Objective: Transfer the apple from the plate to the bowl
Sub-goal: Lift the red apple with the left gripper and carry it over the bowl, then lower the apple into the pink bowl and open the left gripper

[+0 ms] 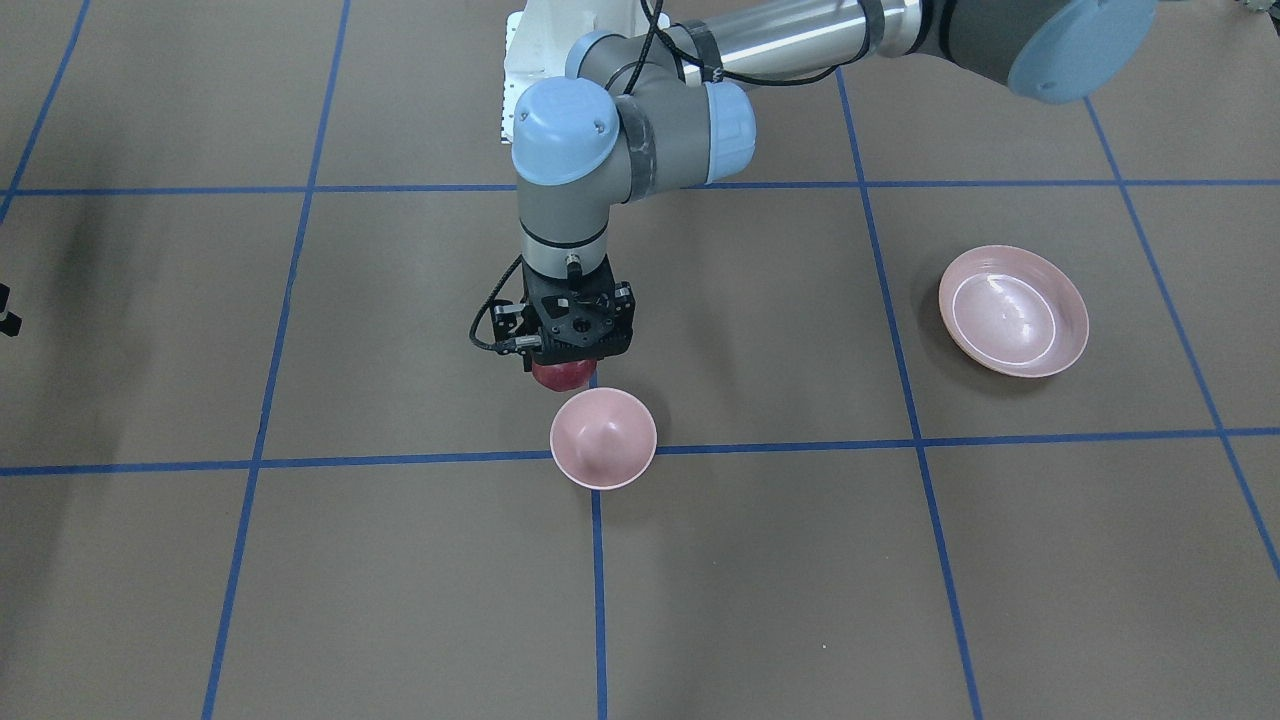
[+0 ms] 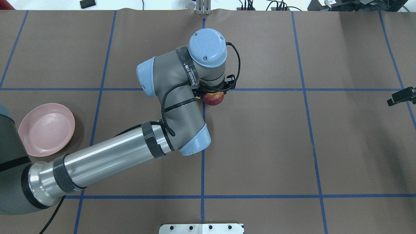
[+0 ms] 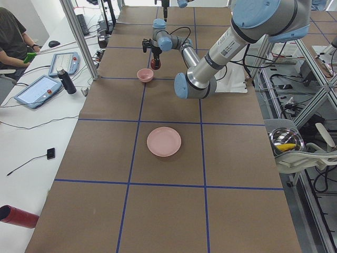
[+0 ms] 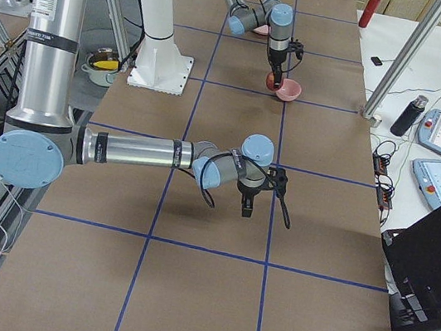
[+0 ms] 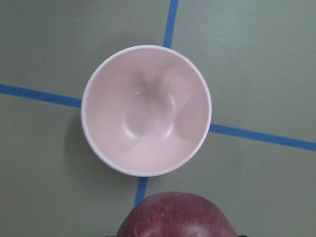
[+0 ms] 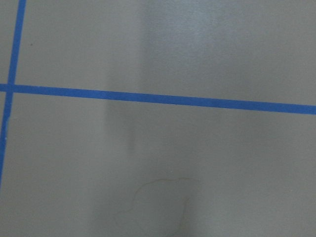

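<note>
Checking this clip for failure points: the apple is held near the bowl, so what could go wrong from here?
The apple, held in the left arm's jaws, seems to hang short of the bowl, on the robot's side; released now, it could strike the rim or miss.
The bowl is barely wider than the apple, so a centred drop might bounce out or tip it.

The brown, seemingly paper-covered, blue-taped table (image 1: 400, 600) carries 2 dishes: bowl (image 1: 603, 438) and plate (image 1: 1013, 311).

One apple (image 2: 213, 98), one bowl (image 1: 603, 438), one plate (image 1: 1013, 311)
</note>
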